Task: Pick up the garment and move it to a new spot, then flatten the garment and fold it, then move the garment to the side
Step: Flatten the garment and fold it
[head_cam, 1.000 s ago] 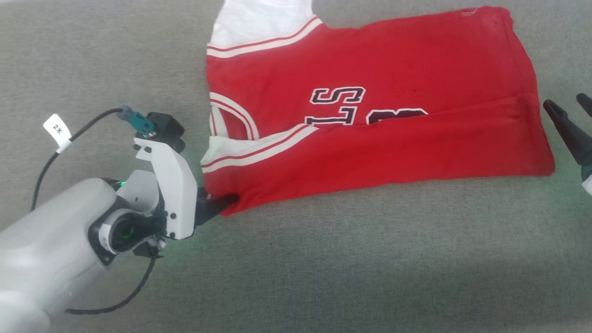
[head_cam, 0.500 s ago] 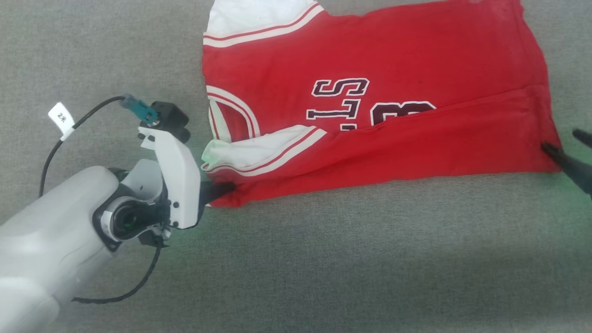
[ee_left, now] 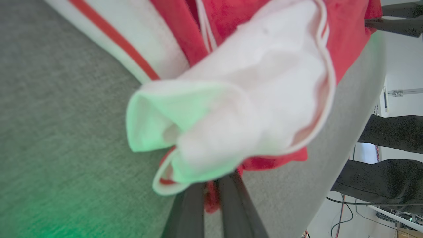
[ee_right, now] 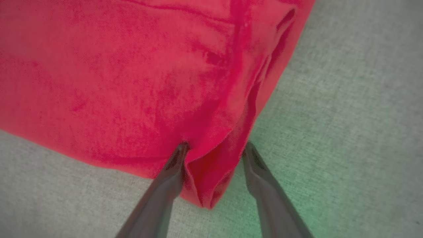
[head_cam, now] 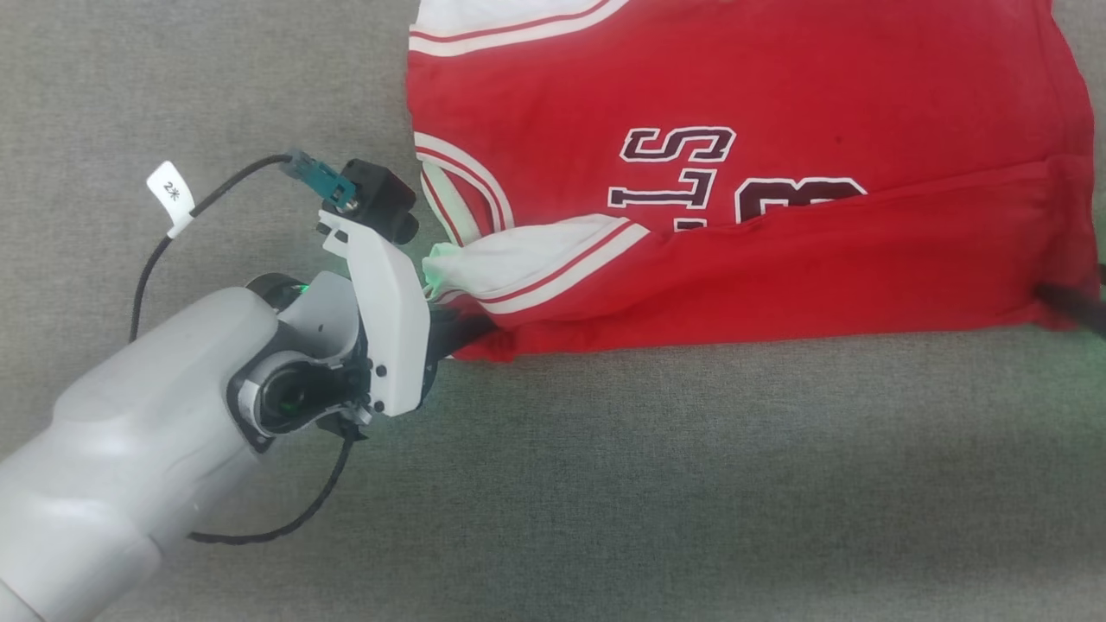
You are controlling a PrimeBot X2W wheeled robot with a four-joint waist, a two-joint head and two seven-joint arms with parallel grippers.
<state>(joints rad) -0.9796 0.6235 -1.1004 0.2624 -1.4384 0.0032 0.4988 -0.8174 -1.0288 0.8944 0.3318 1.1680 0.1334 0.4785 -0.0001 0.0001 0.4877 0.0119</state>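
Nearest you, the left gripper (head_cam: pixel 471 333), two long dark fingers on a white wrist housing, has gone from spread to clamped within the last second. In its wrist view the fingers (ee_left: pixel 188 215) lie pressed together on the near-left corner of the garment (head_cam: pixel 778 104), a thin red sports jersey with white panels, red-and-white striped trim and dark white-outlined numerals. The white sleeve panel (head_cam: pixel 527 259) just above that pinch now stands puckered and raised. A second ago it lay flatter, so I judge the grip has real fabric in it.

Along the same near edge, the right gripper (head_cam: pixel 1071 302) was well apart from the hem a second ago. Now its fingers (ee_right: pixel 165 185) sit either side of the near-right corner, parted, with a tongue of red cloth between them that is not yet pinched.

The jersey lies spread on the flat grey woven surface (head_cam: pixel 605 484). Its near long edge is folded up over the lower half of the numerals, and its far part runs off the top of the head view. The whole picture has slid since a second ago; treat that as the camera moving.

You look one closure short of holding both near corners. Let the right side bite before you lift, or the pull will go lopsided.
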